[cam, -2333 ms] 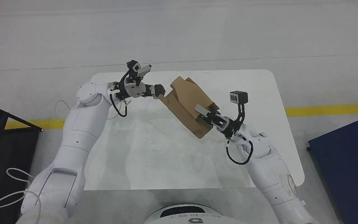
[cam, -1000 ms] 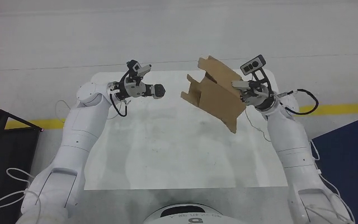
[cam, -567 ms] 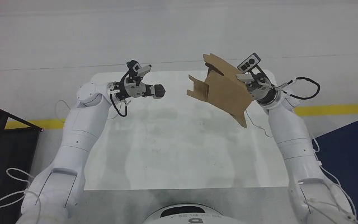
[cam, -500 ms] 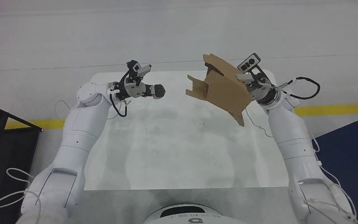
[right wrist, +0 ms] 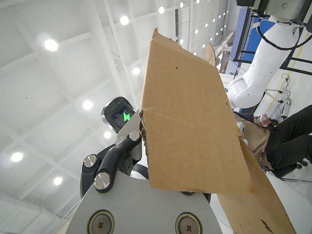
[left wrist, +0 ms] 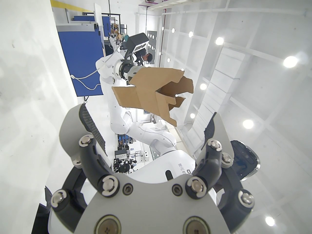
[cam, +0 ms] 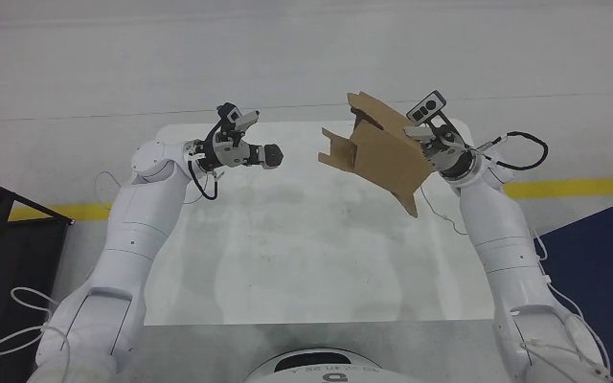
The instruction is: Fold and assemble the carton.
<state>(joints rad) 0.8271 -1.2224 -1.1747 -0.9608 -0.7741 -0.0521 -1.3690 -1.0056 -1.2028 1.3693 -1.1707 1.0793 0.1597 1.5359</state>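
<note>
We hoisted carton [cam: 383, 158] off table [cam: 287, 259], right claw [cam: 421, 146] clamped on it; left claw [left wrist: 148, 122] let go, gaping. Folding still pending.

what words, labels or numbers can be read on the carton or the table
None can be read.
The carton: plain brown faces, no readable print in the top view or either wrist view.
The table: white top, no lettering or numbers.
</note>
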